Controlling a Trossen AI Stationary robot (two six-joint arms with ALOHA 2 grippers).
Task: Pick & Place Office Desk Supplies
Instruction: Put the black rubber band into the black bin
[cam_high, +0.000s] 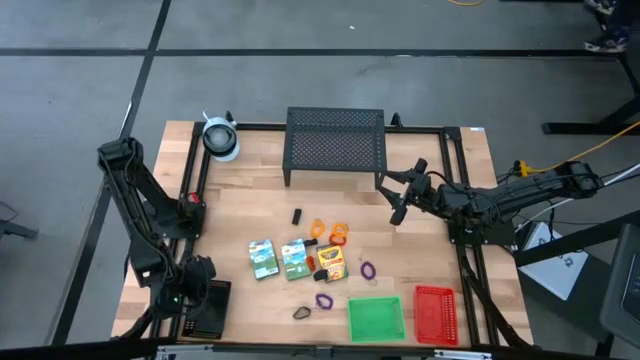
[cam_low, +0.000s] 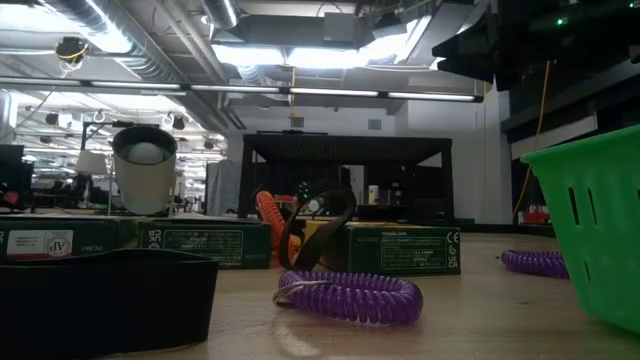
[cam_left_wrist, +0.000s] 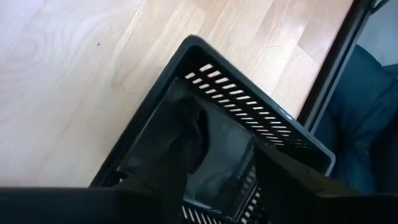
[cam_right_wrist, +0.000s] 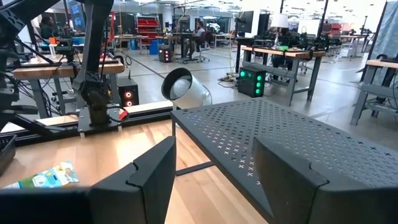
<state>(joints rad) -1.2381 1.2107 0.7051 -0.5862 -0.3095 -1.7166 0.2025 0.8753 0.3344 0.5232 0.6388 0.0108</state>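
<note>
My left gripper (cam_left_wrist: 230, 155) stands open at the table's near left corner, pointing steeply down into the black tray (cam_left_wrist: 261, 81), with nothing visible between its fingers. The tray (cam_high: 212, 312) rests flat on the table. In the middle lie two green-white boxes (cam_high: 263, 258) (cam_high: 295, 260), the crayon box (cam_high: 331, 263), orange loops (cam_high: 339, 234), purple loops (cam_high: 368, 270) (cam_high: 324, 300) and a small black bit (cam_high: 297, 215). The green tray (cam_high: 376, 319) and the red tray (cam_high: 436, 314) sit at the near edge. My right gripper (cam_high: 400, 200) hangs open and level beside the mesh stand.
The black mesh stand (cam_high: 336, 145) stands at the far middle, with the whitish roll (cam_high: 220, 138) at the far left. A black frame rail (cam_left_wrist: 336, 68) runs close along the left side of the black tray. Bare wood lies between the tray and the boxes.
</note>
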